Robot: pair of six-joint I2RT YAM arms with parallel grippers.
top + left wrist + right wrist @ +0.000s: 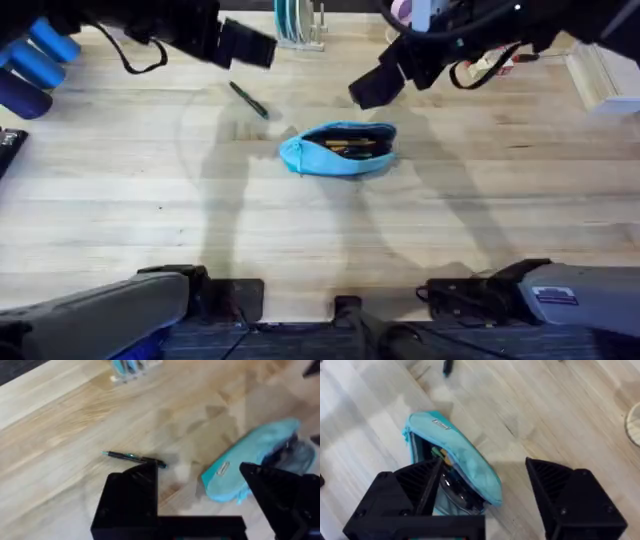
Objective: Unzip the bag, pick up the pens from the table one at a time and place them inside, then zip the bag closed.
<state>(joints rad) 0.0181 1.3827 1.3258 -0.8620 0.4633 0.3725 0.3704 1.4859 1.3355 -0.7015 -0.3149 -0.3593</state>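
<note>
Because the left gripper [197,492] hangs wide open and empty with the pen [134,458] just beyond one fingertip, a careless descent could knock it rolling across the table [120,200], away from the unzipped bag [340,150] beside it.

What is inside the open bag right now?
The bag lies unzipped on the table. Through the opening show yellowish-orange and dark items; whether a pen is among them cannot be told. Its fabric covers the rest. One pen lies outside.
</note>
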